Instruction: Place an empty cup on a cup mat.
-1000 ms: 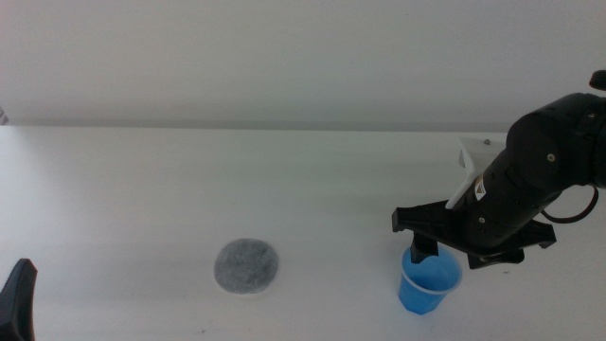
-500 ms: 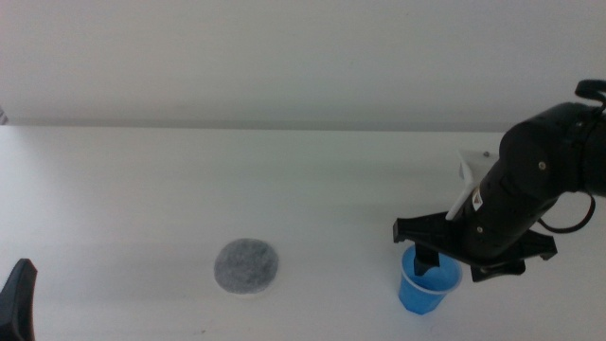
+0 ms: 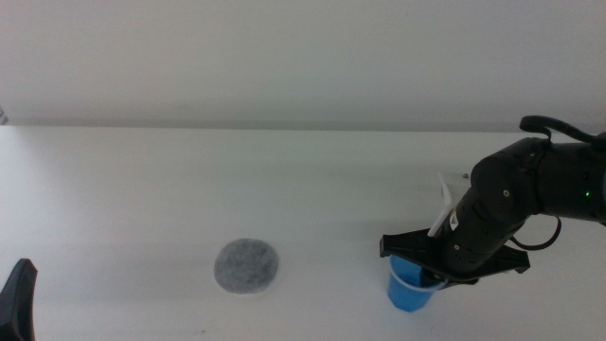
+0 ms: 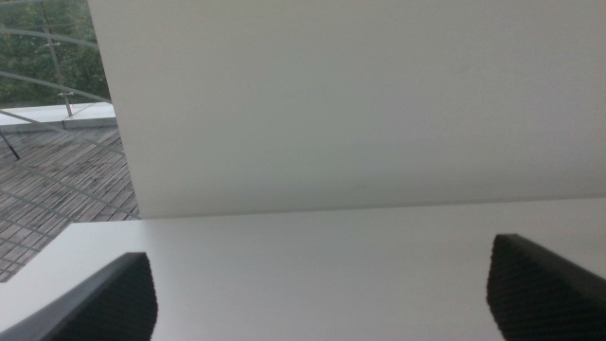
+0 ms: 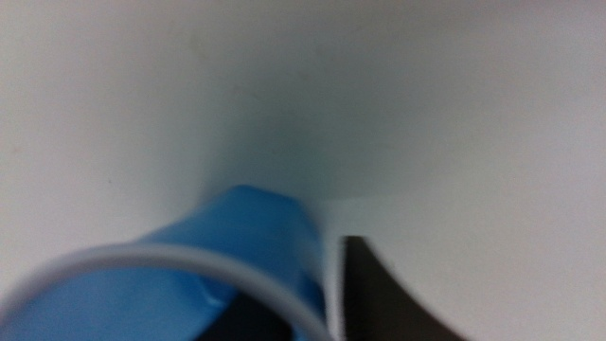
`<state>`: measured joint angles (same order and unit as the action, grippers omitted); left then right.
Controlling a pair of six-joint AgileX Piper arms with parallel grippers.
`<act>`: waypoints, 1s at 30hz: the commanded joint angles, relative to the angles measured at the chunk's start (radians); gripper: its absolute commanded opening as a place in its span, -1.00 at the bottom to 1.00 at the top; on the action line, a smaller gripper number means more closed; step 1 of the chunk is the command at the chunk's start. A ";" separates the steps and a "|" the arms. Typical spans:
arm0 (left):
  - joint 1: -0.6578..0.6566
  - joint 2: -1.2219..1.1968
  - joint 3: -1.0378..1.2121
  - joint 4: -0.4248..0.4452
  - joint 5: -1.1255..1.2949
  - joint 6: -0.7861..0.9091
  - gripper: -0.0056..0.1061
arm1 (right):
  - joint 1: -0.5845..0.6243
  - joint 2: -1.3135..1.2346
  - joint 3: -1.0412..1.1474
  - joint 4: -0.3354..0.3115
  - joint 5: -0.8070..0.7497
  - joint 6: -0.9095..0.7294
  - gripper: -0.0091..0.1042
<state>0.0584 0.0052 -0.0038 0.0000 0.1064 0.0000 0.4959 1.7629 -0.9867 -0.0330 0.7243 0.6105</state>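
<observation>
The blue cup point(image 3: 407, 289) stands upright at the front right of the white table point(image 3: 284, 189). My right gripper point(image 3: 426, 275) comes down from above and is shut on the cup's rim, one jaw inside and one outside. In the right wrist view the cup point(image 5: 241, 237) fills the lower left, with my right gripper point(image 5: 308, 303) pinching its wall. I cannot tell if the cup is off the table. The grey speckled cup mat point(image 3: 246, 266) lies flat to the cup's left, well apart from it. My left gripper point(image 3: 17, 301) waits at the front left corner, open and empty point(image 4: 322, 284).
A plain white wall point(image 3: 284, 57) rises behind the table's far edge. The bulky right arm point(image 3: 540, 189) hangs over the table's right side. Bare table lies between the mat and the cup.
The right arm has swung lower and to the left, and the cup has moved a little left with it, toward the mat. The mat and left gripper have not moved.
</observation>
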 commanded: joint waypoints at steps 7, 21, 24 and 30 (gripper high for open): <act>-0.008 -0.041 0.041 0.000 -0.012 0.000 0.78 | 0.113 -0.010 -0.203 -0.021 0.101 0.011 -0.86; -0.008 -0.041 0.041 0.000 -0.012 0.000 0.78 | 0.336 0.422 -0.897 -0.018 0.366 0.047 -0.86; -0.008 -0.041 0.041 0.000 -0.012 0.000 0.78 | 0.354 0.448 -0.902 -0.020 0.362 0.083 -0.86; -0.008 -0.041 0.041 0.000 -0.012 0.000 0.78 | 0.368 0.473 -0.902 -0.055 0.292 0.111 -0.86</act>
<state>0.0584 0.0052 -0.0038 0.0000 0.1064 0.0000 0.8589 2.2328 -1.8804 -0.0607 1.0374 0.7055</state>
